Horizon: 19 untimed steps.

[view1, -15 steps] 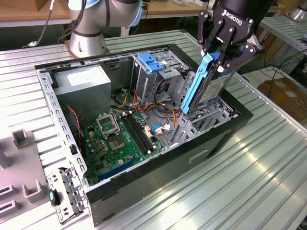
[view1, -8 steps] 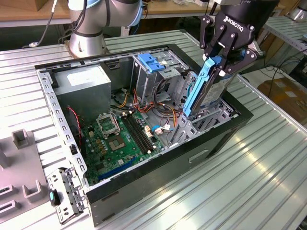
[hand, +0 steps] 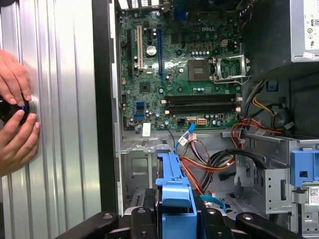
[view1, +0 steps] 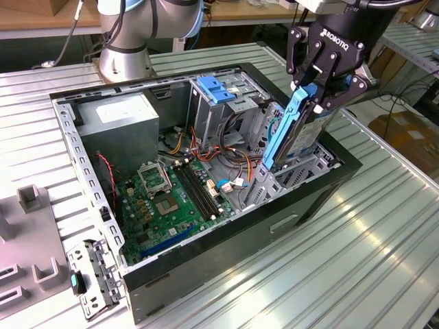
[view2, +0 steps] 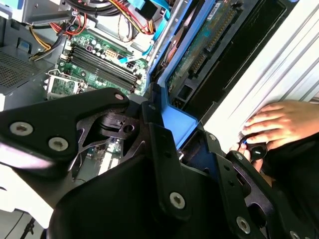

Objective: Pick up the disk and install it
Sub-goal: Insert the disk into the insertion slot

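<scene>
The open computer case (view1: 240, 236) is lying on the ribbed table (view1: 384, 260). At its end on the exterior view's right, the gripper (view1: 321, 96) is clenching the disk (view1: 310, 137) by its top, holding it tilted, lower end at the drive bay (view1: 305, 171) mouth. Installing, I judge, is under way; seating is calling for the blue rails (view1: 282, 130) lining up with the bay's guides.

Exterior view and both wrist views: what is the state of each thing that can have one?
gripper, shut on the disk.
disk, on edge, lower end down in the drive bay, upper part standing above it.
computer case, lying on its side, side panel off.
processor socket, bare, no cooler on it.
memory slots, empty.
person's hands, on the table beside the case, around a small dark object.
</scene>
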### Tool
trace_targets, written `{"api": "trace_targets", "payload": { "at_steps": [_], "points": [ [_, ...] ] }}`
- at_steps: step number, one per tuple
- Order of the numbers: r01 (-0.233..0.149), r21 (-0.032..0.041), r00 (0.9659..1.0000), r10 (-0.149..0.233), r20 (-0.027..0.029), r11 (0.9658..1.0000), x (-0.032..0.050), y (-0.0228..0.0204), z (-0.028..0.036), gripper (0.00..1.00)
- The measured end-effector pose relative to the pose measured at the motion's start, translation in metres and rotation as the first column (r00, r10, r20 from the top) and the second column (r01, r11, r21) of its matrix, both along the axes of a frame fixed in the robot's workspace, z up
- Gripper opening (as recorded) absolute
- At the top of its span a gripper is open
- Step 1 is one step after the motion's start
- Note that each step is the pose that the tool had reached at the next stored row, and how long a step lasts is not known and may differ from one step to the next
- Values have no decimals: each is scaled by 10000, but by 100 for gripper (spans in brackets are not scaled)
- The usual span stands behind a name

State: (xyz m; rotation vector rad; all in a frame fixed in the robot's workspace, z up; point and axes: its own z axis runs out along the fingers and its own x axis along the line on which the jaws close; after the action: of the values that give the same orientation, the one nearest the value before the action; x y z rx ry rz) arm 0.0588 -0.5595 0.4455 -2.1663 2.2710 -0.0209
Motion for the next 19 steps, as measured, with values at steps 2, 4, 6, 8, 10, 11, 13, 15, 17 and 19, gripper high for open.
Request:
{"api": "trace_targets", "payload": {
  "at_steps": [2,4,6,8,10,11,13,15,17,19],
  "points": [
    [0,1,10000,0,0,10000,0,-15,-12,37],
    [0,4,10000,0,0,10000,0,-23,-25,37],
    [0,0,10000,0,0,10000,0,-25,-47,37],
    [0,0,10000,0,0,10000,0,-26,-79,37],
    [0,3,10000,0,0,10000,0,-26,-127,37],
    [0,1,10000,0,0,10000,0,-26,-152,37],
    [0,1,10000,0,0,10000,0,-28,-196,37],
    [1,1,10000,-1,0,10000,0,-29,-238,37],
    [0,2,10000,0,0,10000,0,-32,-304,37],
    [0,2,10000,0,0,10000,0,-35,-342,37]
  ]
}}
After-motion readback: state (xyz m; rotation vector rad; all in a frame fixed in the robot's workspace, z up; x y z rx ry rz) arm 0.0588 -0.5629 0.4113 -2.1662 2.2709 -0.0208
